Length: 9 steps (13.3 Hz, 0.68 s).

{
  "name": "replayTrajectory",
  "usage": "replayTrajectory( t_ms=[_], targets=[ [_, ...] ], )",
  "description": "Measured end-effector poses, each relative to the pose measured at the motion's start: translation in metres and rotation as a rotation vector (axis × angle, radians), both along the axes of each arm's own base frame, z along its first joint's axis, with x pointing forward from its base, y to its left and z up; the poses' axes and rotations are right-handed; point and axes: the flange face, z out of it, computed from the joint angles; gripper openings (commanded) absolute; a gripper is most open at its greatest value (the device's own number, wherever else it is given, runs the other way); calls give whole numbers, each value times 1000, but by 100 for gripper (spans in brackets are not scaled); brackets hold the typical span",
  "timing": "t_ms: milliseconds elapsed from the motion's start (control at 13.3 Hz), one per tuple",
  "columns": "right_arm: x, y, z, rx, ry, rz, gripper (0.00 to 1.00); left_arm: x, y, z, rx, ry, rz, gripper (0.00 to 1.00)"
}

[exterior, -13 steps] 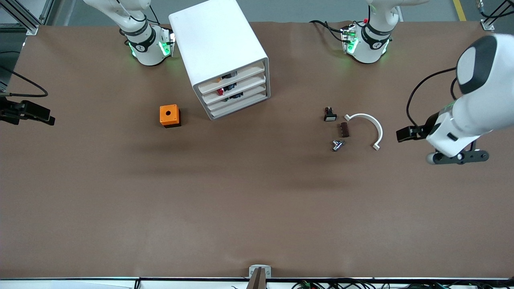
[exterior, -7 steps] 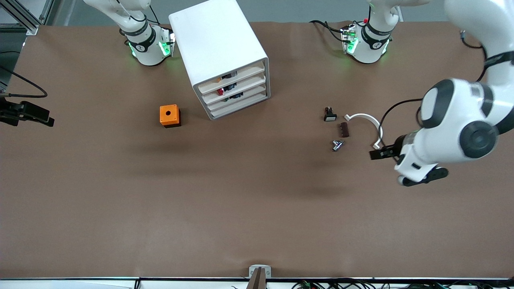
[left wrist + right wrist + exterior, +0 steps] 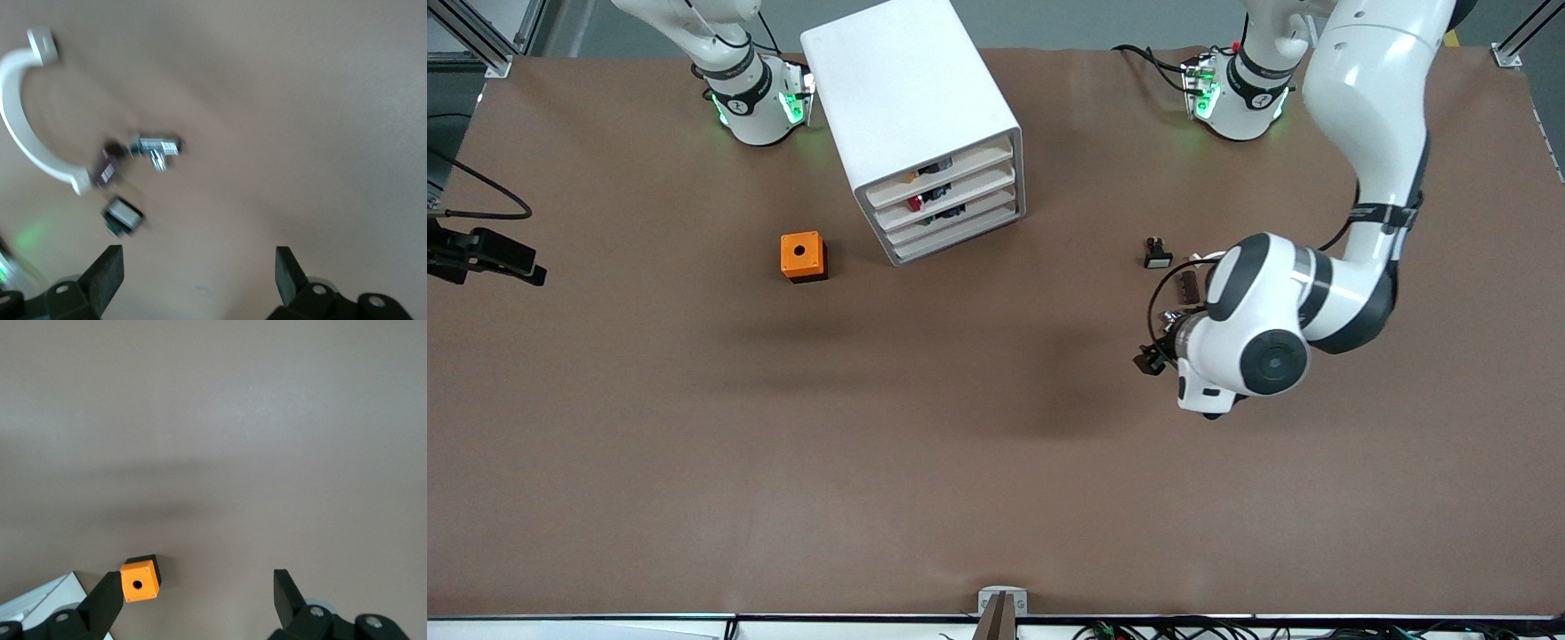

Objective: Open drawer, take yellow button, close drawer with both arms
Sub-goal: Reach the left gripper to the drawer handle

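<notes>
The white cabinet (image 3: 911, 107) stands near the right arm's base. Its top drawer (image 3: 951, 167) is pushed in like the two below it. A speck of the button's orange-yellow cap (image 3: 912, 177) shows through the drawer's front gap. My left gripper (image 3: 197, 277) is open and empty, up over bare table beside a group of small parts; in the front view (image 3: 1149, 359) the arm's wrist mostly hides it. My right gripper (image 3: 198, 600) is open and empty, high over the table at the right arm's end (image 3: 516, 262).
An orange cube with a hole (image 3: 803, 256) sits beside the cabinet, toward the right arm's end; it also shows in the right wrist view (image 3: 139, 581). Under the left arm lie a white-capped part (image 3: 122, 217), a brown piece (image 3: 105, 167), a metal part (image 3: 155, 145) and a white curved clip (image 3: 20, 120).
The left arm has swung in from the left arm's end of the table and now hangs over the small parts. The right gripper has barely moved.
</notes>
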Motion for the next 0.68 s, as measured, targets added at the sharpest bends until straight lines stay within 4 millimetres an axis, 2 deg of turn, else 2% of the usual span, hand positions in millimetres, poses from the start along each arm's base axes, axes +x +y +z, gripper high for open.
replayTrajectory(
  t_ms=[376, 526, 677],
  targets=[
    [5, 0, -8, -2, -26, -23, 100, -22, -50, -18, 21, 167, 369, 100],
    [6, 0, -13, -2, -28, -25, 100, -29, -64, -31, 60, 249, 511, 100],
    [5, 0, -13, -2, -27, -24, 100, -35, -77, -36, 70, 338, 633, 100]
  ],
)
